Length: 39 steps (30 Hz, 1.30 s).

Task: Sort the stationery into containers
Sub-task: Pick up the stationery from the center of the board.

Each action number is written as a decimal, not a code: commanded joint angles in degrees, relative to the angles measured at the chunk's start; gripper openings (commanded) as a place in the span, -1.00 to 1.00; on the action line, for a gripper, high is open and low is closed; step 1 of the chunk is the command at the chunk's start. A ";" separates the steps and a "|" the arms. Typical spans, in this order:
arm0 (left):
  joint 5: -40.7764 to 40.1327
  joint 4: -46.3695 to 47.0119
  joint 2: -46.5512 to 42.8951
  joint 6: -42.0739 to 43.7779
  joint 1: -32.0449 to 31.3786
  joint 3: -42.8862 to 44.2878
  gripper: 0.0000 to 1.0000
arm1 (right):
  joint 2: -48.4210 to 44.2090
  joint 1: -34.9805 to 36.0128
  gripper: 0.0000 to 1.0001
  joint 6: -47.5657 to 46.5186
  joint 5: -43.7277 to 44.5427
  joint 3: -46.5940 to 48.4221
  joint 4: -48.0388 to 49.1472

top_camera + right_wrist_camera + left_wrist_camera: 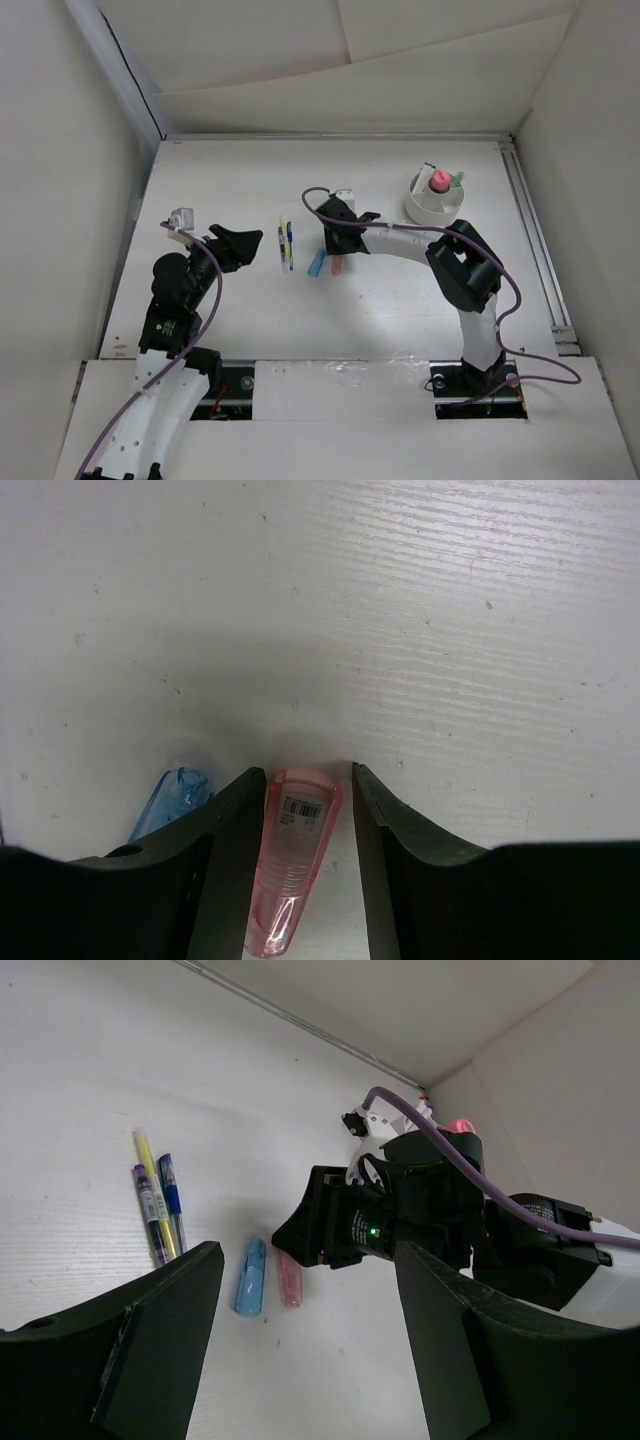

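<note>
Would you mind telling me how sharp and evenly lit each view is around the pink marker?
Top external: even light, with a pale glare patch on the table; the pink marker is tiny. Left wrist: its fingers are dark and soft-edged. Right wrist: the marker's barcode is sharp, with soft shadow around it.

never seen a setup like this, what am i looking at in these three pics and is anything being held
Two robot arms are bolted to a white table. The overhead picture shows both; the other two come from cameras on each wrist. The left gripper hangs open, holding nothing. The right gripper is open, straddling a pink marker beside a blue marker. Three thin pens lie nearby. A white cup holds a pink piece and something green.
</note>
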 commanded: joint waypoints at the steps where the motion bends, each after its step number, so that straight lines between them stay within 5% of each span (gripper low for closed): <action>1: 0.04 2.48 -0.77 0.01 -0.11 -0.39 0.32 | 0.31 0.18 -0.08 1.01 0.41 0.65 -0.25; 10: 0.04 1.42 -1.30 -0.52 -0.11 -0.39 0.32 | -0.74 0.71 -0.07 1.54 0.41 -0.40 -0.25; 23: 0.04 0.90 -2.35 -0.52 -0.11 -0.39 0.32 | -1.88 1.24 -0.88 2.06 -0.12 -0.93 0.80; 39: 0.04 0.90 -1.82 -0.52 -0.11 0.14 0.32 | -20.14 0.71 -0.93 -1.27 0.32 -1.28 0.10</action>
